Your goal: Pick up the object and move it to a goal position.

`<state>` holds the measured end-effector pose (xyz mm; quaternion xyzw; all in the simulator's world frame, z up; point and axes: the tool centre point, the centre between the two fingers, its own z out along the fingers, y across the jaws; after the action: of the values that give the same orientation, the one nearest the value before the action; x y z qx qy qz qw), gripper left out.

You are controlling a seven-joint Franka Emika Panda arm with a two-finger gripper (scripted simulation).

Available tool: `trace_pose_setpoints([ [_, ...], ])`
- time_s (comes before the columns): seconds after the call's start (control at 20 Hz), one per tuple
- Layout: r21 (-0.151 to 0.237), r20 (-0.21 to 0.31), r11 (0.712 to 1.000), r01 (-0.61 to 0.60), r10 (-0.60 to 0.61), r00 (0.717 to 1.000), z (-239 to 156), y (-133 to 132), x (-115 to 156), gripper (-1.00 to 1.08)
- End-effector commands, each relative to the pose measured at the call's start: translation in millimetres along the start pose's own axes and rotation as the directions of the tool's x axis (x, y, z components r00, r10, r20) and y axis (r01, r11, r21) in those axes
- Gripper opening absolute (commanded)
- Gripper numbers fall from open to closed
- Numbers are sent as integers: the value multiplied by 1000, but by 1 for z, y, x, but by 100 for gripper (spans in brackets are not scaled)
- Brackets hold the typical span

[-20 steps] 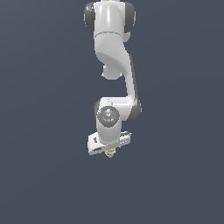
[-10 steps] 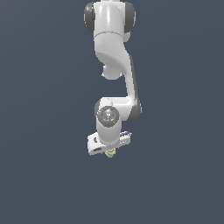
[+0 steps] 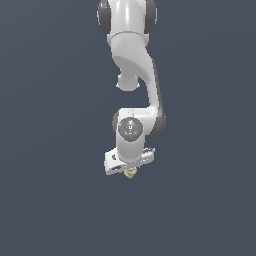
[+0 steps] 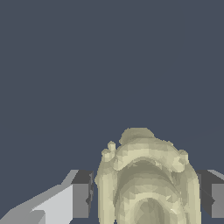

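The object (image 3: pixel 131 173) is a small pale yellow-beige lump that shows just below the centre of the exterior view, peeking out under the white hand of the arm. In the wrist view the object (image 4: pixel 146 183) fills the lower middle of the frame: a ridged, lumpy, arched form with small knobs along its upper edge. It sits between the two fingers (image 4: pixel 81 194), whose dark pads stand on either side of it. One pad is right against its side; the other is close to its opposite side, at the frame's lower right edge.

The jaws of the gripper (image 3: pixel 129 169) are wide apart around the object and have hold of it, with nothing but flat dark background around it in both views.

The gripper points straight down. Its broad white hand body lies tilted across the frame, the end toward the exterior view's left a little lower than the other. Above it, the round wrist joint (image 3: pixel 131 129) faces the camera, showing a grey disc with a small teal mark. From there the arm (image 3: pixel 142 65) rises along a curved white link, bending toward the exterior view's right, then back to the shoulder with its dark grey side caps at the top centre of the frame.
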<state>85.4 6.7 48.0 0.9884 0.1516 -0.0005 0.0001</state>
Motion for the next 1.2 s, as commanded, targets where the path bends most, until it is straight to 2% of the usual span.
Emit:
trace_pose_setpoints([
  [0.0,0,-1,1000,2,-2,1000,-8,-15,0,-100],
  [0.8,-1,-1,1000,2,-2,1000,-93,-179,2,-100],
  [0.95,-1,-1,1000,2,-2,1000,-105,-202,3,-100],
  [1.15,-1,-1,1000,1,-1,1000,-115,-221,4,-100],
])
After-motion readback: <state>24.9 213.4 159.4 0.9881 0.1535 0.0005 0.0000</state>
